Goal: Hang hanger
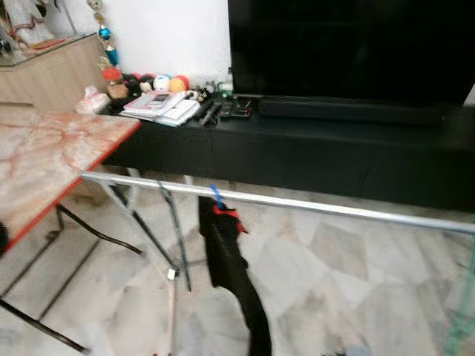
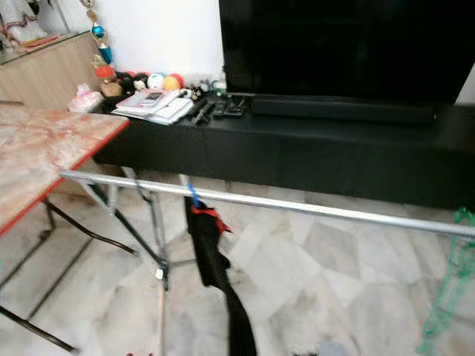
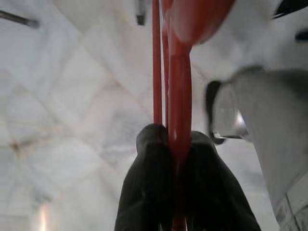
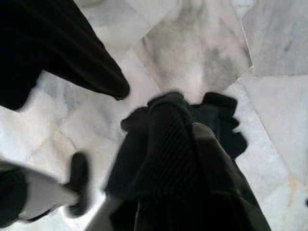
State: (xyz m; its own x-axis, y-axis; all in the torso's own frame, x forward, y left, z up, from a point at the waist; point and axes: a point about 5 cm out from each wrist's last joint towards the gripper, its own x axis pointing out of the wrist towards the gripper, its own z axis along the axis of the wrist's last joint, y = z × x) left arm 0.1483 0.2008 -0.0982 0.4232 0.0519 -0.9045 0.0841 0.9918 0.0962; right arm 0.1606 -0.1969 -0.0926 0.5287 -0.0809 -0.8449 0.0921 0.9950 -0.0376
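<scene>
A silver rail (image 1: 312, 202) of a drying rack runs across in front of me. From it hangs a black garment (image 1: 226, 256), held by a blue hook (image 1: 216, 196) with a red piece under it. A green hanger (image 2: 449, 289) hangs at the rail's right end. In the left wrist view, my left gripper (image 3: 178, 144) is shut on a red hanger (image 3: 179, 86), whose thin bars run out past the fingertips over the floor. My right gripper (image 4: 185, 139) has its fingers pressed together with black cloth (image 4: 221, 118) bunched at their tips.
A marble-topped folding table (image 1: 44, 159) with a red edge stands at the left, close to the rack's legs (image 1: 174, 245). Behind the rail is a low black TV cabinet (image 1: 312, 148) with a large screen, books and small toys. The floor is pale marble tile.
</scene>
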